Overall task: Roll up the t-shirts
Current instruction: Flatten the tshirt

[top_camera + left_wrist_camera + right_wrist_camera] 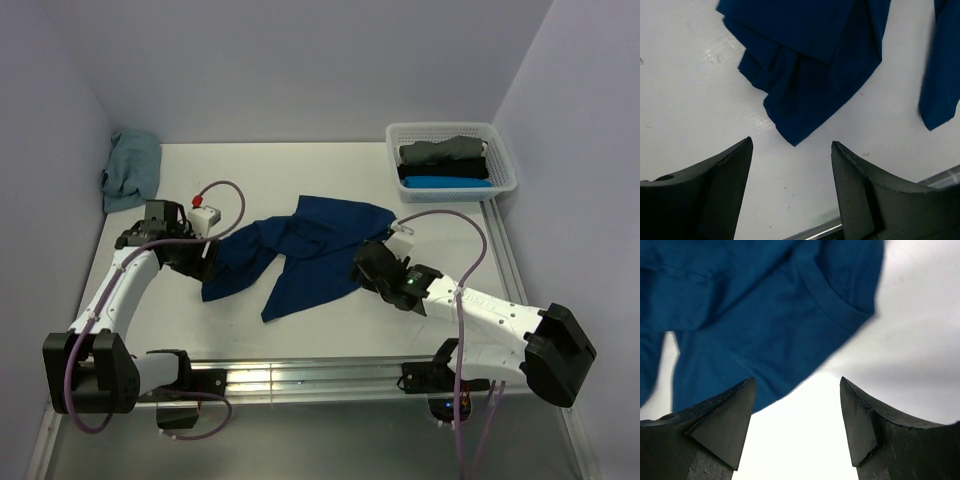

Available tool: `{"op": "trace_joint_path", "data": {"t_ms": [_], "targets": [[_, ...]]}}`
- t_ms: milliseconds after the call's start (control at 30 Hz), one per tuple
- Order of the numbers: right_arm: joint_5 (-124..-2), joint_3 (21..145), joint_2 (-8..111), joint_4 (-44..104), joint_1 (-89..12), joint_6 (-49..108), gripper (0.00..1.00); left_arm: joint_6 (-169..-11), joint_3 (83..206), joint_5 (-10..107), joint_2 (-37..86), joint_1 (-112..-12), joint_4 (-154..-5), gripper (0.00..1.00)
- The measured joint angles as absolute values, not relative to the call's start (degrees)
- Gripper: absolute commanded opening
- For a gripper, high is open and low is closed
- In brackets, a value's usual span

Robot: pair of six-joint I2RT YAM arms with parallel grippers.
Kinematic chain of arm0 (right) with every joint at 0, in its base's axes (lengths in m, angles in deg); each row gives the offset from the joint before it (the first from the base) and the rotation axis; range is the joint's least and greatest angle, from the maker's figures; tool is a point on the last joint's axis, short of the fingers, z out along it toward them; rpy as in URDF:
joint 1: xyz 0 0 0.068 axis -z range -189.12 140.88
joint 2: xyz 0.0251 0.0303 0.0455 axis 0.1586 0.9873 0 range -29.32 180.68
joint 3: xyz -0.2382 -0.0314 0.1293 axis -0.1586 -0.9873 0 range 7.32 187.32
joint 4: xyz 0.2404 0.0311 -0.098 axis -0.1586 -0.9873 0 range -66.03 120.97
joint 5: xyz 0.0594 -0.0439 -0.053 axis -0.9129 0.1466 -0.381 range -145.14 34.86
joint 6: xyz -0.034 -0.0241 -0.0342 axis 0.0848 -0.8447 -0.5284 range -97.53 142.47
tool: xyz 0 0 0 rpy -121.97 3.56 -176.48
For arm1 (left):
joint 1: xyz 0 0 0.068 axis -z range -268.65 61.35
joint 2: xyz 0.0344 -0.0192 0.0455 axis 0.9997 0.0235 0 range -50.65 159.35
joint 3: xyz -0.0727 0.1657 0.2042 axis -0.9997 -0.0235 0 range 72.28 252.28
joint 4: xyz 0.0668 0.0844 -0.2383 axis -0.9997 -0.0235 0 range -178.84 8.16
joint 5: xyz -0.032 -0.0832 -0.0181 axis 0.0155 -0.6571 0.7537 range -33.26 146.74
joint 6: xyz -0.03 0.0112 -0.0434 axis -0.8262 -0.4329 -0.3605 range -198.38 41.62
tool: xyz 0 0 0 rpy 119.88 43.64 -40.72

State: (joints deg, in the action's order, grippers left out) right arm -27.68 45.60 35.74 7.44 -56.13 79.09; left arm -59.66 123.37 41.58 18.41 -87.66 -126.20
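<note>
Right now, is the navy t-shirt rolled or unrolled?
Unrolled: the navy t-shirt lies crumpled on the table, bunched in loose overlapping folds.

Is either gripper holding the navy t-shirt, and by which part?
Nothing is held. The left gripper and right gripper are both open and empty, at the edges of the crumpled navy t-shirt.

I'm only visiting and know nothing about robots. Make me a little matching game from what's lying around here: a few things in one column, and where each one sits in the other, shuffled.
Things
1. navy t-shirt
2. teal t-shirt
3. white basket
4. bright blue t-shirt

Places
A. far right corner of the table
B. inside the basket, along its near side
C. crumpled in the middle of the table
D. bunched in the far left corner, against the wall

Pairs: 1-C, 2-D, 3-A, 4-B
</note>
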Motion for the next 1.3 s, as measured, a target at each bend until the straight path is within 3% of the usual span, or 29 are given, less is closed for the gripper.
{"op": "trace_joint_path", "data": {"t_ms": [233,533,900,1000,1200,1300], "targets": [[-29.2,42.1,36.5,7.9,-56.2,83.9,0.72,-56.6,118.6,43.2,18.5,-86.5,-126.6,0.70],[-32.6,41.8,46.1,14.4,-57.4,86.6,0.69,-55.0,117.3,43.5,20.9,-86.5,-125.8,0.73],[-33.8,45.2,54.5,20.3,-58.8,88.4,0.63,-54.5,116.6,42.4,28.0,-86.3,-124.0,0.68],[-33.8,45.2,54.6,20.3,-58.8,89.1,0.61,-54.5,116.4,42.4,29.3,-85.8,-122.8,0.63],[-33.3,45.4,55.2,20.3,-58.9,89.7,0.50,-54.6,115.9,43.0,32.2,-85.3,-120.8,0.41],[-33.0,46.2,56.2,20.2,-58.9,89.7,0.38,-54.7,115.9,43.3,32.6,-85.3,-120.1,0.19]]}}
